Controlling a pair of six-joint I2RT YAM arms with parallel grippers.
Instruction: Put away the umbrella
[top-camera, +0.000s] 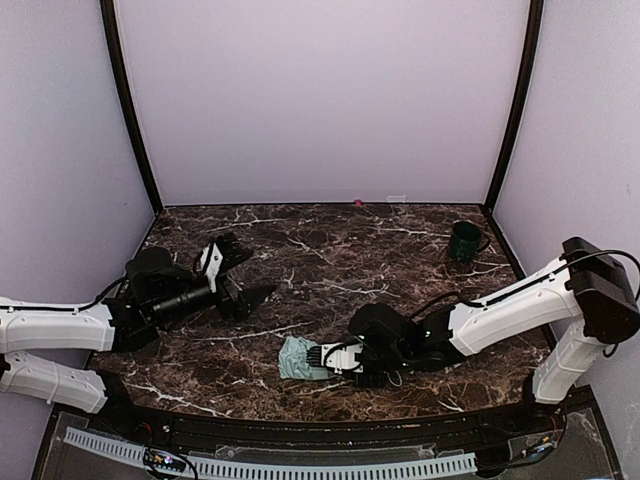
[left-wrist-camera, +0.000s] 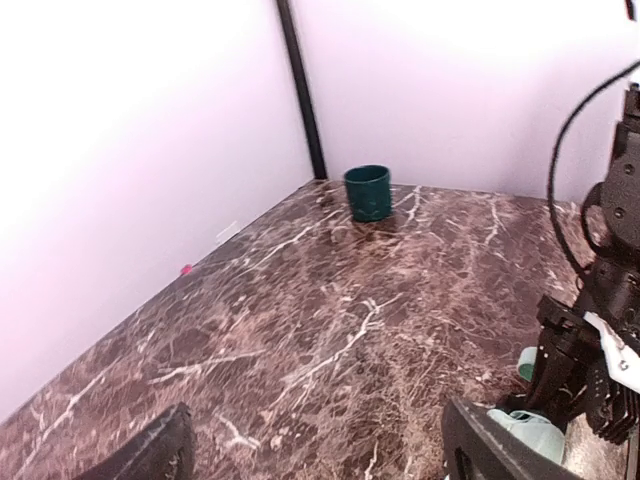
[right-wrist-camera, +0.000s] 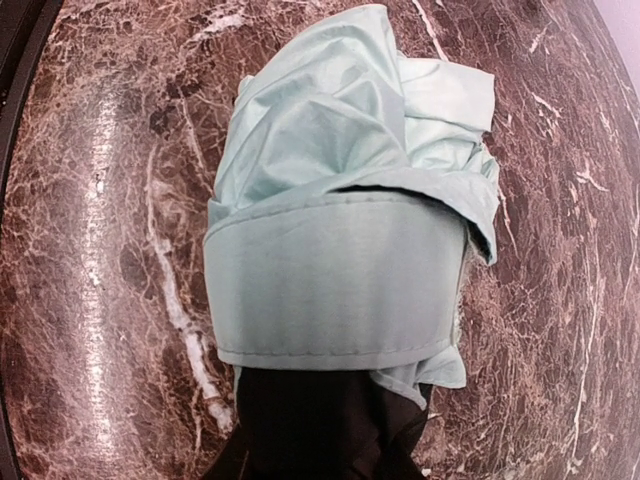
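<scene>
The umbrella (top-camera: 297, 358) lies folded on the dark marble table near the front edge, a bundle of pale mint fabric. In the right wrist view it (right-wrist-camera: 340, 230) fills the middle of the frame, with a band wrapped round it and my black gripper fingers at the bottom. My right gripper (top-camera: 328, 358) is at its right end and seems shut on it; the fingers show over the fabric. My left gripper (top-camera: 243, 273) is open and empty, hovering left of centre, well apart from the umbrella. The left wrist view shows the umbrella (left-wrist-camera: 535, 432) at the lower right.
A dark green mug (top-camera: 464, 241) stands at the back right, also in the left wrist view (left-wrist-camera: 368, 192). A small pink speck (top-camera: 357, 203) and a white tag (top-camera: 397, 199) sit at the foot of the back wall. Purple walls enclose the table.
</scene>
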